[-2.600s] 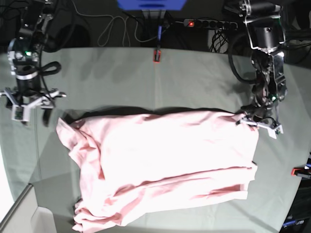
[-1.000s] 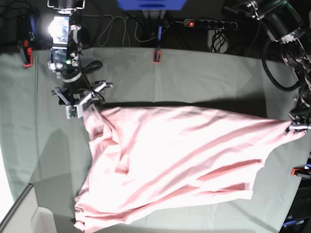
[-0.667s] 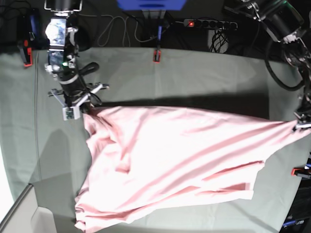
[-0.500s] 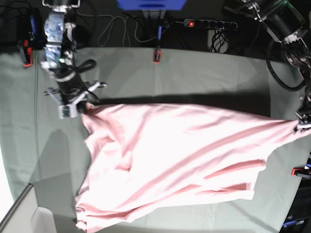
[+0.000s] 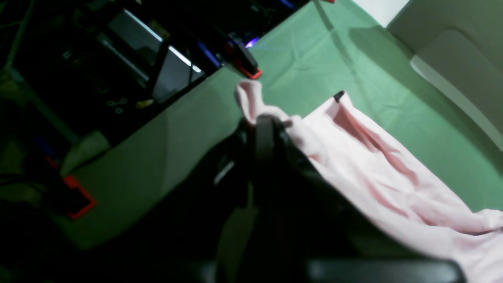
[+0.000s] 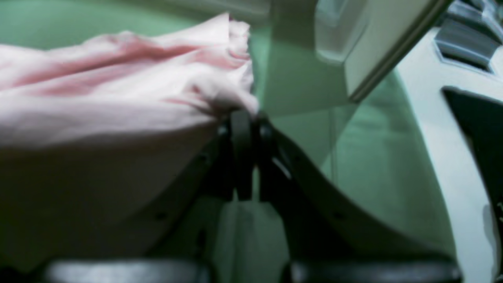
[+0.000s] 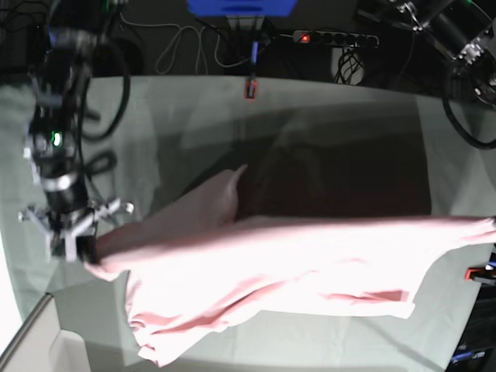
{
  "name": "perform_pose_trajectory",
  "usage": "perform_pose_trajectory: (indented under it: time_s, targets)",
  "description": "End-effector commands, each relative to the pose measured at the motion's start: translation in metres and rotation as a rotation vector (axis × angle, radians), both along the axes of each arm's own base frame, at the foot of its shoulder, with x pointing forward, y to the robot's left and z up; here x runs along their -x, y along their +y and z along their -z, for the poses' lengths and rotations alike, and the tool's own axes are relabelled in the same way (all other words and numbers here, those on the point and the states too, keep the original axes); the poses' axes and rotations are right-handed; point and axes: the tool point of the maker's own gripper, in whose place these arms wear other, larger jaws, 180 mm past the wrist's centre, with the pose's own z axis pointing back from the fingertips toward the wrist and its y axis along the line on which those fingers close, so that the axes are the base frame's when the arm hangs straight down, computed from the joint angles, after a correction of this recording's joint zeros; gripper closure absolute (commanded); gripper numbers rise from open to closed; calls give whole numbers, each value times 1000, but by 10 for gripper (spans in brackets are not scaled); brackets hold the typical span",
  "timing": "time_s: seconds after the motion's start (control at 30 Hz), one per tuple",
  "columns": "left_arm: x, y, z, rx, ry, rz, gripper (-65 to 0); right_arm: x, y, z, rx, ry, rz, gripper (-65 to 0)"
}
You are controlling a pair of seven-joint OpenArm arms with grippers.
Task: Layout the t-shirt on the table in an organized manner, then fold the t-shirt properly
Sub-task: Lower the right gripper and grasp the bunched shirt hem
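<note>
Just now: between half a second back and this moment I lifted the t-shirt (image 7: 287, 256) off the table (image 7: 325, 116) and swung it toward the near side.
Right pincer: my right gripper (image 7: 77, 246) had dropped from the far left corner down to the near left, clamped tight on a bunched edge of cloth; in the right wrist view the jaws sat pressed together with pink fabric (image 6: 118, 98) gathered at their tips.
Left pincer: my left gripper (image 5: 265, 122) was pinched shut on a corner of the shirt at the far right edge of the base view, almost out of frame.
Shirt: it hung stretched in a long band between my two arms, its upper edge taut, a flap standing up near the middle, the lower part sagging toward the near side.
Shadow: a broad dark patch lay on the table beyond it, so I judged most of the cloth airborne.
Meaning: I judged this the spreading stage, not yet folding; the shirt wanted laying down flat next.
</note>
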Motion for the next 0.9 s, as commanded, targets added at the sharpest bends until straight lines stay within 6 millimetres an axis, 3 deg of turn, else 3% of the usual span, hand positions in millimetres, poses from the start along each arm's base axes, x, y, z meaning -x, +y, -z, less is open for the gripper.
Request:
perform_pose_trajectory:
  time_s: [0.0, 0.07, 0.17, 0.37, 0.53, 0.63, 0.73, 0.87]
  targets:
    - [-7, 5, -22, -53, -50, -3, -2, -17, -6, -18, 4, -50, 13, 0]
    - [-11, 5, -23, -58, -47, 8, -2, -39, -9, -18, -21, -29, 25, 0]
    - [-18, 6, -8, -34, -18, 17, -2, -69, -1, -23, -47, -23, 7, 0]
    - [-20, 11, -8, -26, -17, 9, -1, -106, 51, -42, -30, -45, -132, 0]
    - [-21, 10, -6, -24, -12, 12, -1, -125, 98, -9, -12, 65, -251, 0]
    - [-20, 9, -4, -22, -6, 14, -1, -134, 109, 11, -1, 139, -284, 0]
    - [-19, 7, -2, -19, -1, 16, -1, -146, 114, 22, 5, 193, -297, -59]
    - [-14, 8, 4, -20, 18, 15, -1, -157, 113, 16, 2, 188, -294, -174]
